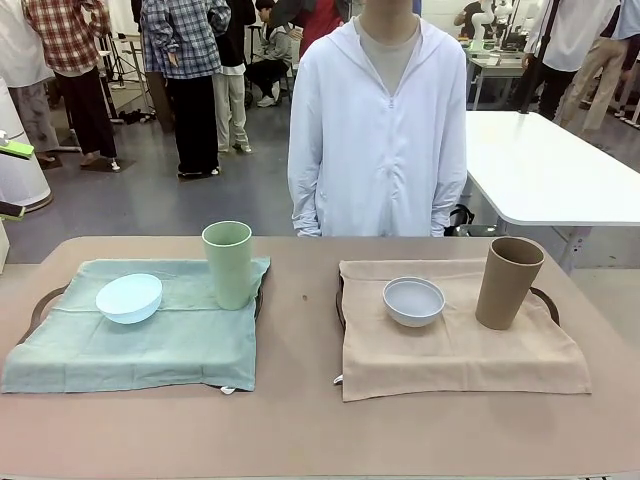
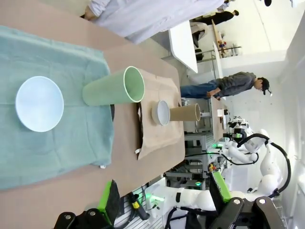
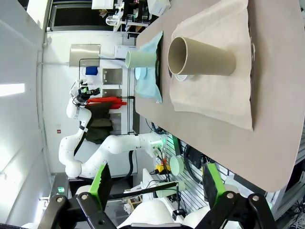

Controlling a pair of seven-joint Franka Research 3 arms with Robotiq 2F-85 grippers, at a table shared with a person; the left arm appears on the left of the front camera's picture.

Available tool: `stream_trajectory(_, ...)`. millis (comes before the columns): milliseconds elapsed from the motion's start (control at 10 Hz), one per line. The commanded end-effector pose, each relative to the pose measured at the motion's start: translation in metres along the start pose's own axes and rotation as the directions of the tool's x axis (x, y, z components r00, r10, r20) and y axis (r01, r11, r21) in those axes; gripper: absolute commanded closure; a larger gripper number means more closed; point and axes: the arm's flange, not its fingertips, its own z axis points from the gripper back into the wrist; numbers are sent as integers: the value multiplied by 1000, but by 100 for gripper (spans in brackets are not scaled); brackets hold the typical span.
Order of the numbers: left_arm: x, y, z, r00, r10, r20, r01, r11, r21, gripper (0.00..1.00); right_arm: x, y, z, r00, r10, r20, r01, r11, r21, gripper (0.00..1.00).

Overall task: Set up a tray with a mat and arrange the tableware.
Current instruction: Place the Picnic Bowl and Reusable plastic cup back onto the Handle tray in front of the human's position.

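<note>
On the desk's left mat we list a pale blue round bowl and light green tall tumbler; both grippers gape wide, holding nothing.

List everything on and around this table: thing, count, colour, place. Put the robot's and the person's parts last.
Table: one, brown, spanning the front view.
Trays: two, dark; left tray and right tray, mostly hidden under the mats.
Green mat: one, teal green, over the left tray.
Tan mat: one, beige, over the right tray.
Pale blue bowl: one, on the green mat, upright.
Green tumbler: one, light green, upright on the green mat's far right part.
Greyish white bowl: one, on the tan mat.
Brown tumbler: one, tan, upright, right of that bowl.
White table: one, behind.
Person: one, white hooded jacket, at the far side.
Left gripper: open, green-padded fingers.
Right gripper: open.
</note>
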Motion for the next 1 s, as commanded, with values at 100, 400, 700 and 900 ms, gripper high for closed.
stream_trajectory(100, 2, 0, 3, 1000, -14, -6, 14, 1000, -2, 0, -1, 0, 0, 1000, 1, 3, -1, 1000, 2, 0)
stream_trajectory(400, 2, 0, 3, 1000, -14, -6, 14, 1000, -2, 0, -1, 0, 0, 1000, 1, 3, -1, 1000, 2, 0)
stream_trajectory(700, 2, 0, 3, 1000, -14, -6, 14, 1000, -2, 0, -1, 0, 0, 1000, 1, 3, -1, 1000, 2, 0)
stream_trajectory(900, 2, 0, 3, 1000, -14, -6, 14, 1000, -2, 0, -1, 0, 0, 1000, 1, 3, -1, 1000, 2, 0)
